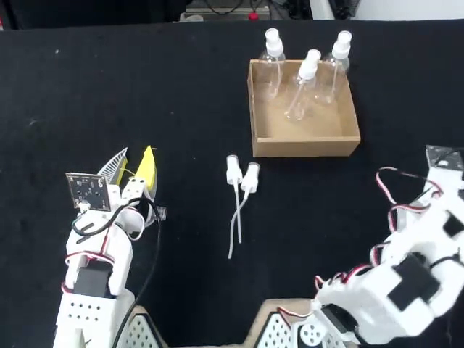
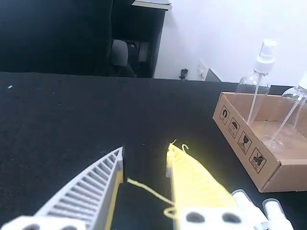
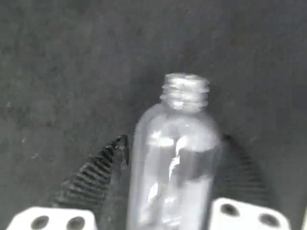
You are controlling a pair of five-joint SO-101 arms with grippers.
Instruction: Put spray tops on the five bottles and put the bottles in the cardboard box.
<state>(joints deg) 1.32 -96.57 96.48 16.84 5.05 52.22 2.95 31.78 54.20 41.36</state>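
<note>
Bottle (image 3: 175, 158) of clear plastic, uncapped, threaded neck bare, between the right gripper's open fingers. One dark ribbed finger (image 3: 96, 172) on each side of its body, black table (image 3: 57, 57) behind it. Whether lifted or resting on the cloth, impossible to tell.

Three capped bottles upright inside the cardboard box (image 1: 304, 146), each fitted with a white spray head: one at the back left (image 1: 273, 61), one at the back right (image 1: 335, 65), one nearer the middle (image 1: 303, 85). Box toward the far right of the table, open side up.

Two loose spray tops (image 1: 233, 171) (image 1: 251, 177) lying side by side on the table just in front of the box, heads nearly touching, thin dip tubes trailing toward the arms and meeting partway along.

Left gripper (image 1: 136, 156) well to the left of the loose spray tops, partly open with nothing between its parts, one pale ribbed finger (image 2: 103, 184) and one yellow finger (image 2: 192, 182), bare black cloth underneath. Box and two of its bottles visible beyond it to the side.

Right arm (image 1: 406, 290) folded low at the near right corner of the table, red and white wires looping along it, well apart from the box.
</note>
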